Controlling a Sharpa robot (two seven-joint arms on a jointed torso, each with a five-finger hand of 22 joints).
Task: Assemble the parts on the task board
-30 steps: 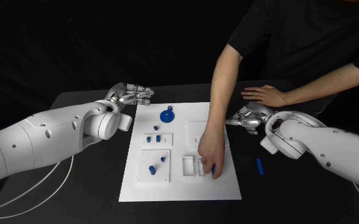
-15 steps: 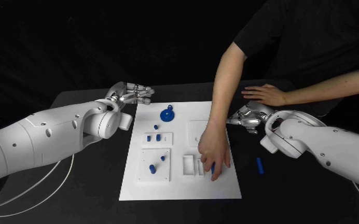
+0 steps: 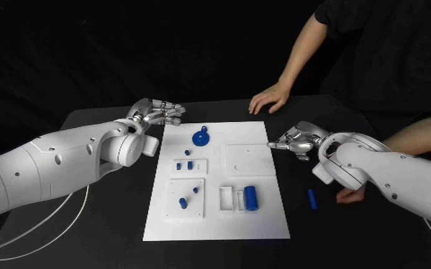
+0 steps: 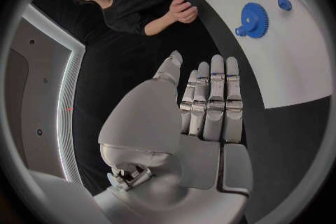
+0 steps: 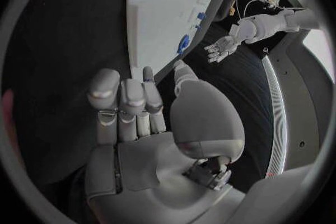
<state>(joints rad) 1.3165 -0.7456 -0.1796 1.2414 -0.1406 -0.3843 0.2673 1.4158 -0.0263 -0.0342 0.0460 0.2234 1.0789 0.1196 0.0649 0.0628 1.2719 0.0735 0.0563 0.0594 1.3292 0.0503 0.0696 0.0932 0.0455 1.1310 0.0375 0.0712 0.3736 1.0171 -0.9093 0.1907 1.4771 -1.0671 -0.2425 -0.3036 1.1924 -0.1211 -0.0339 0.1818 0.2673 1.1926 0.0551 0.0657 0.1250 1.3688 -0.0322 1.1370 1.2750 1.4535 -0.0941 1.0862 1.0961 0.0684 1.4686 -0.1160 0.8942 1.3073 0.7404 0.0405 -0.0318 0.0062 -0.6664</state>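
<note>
Both the left hand (image 3: 160, 113) and right hand (image 3: 294, 141) wait empty, the left's fingers extended and the right's curled, beside the task board (image 3: 260, 222), so picking up a blue part (image 3: 250, 198) lying near its right front seems next.

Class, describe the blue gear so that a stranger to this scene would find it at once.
Start at the white task board in the middle of the black table. Look along its far end, nearest the left hand. The blue gear lies there: round and toothed, unlike the smaller blue parts nearer the robot.
</note>
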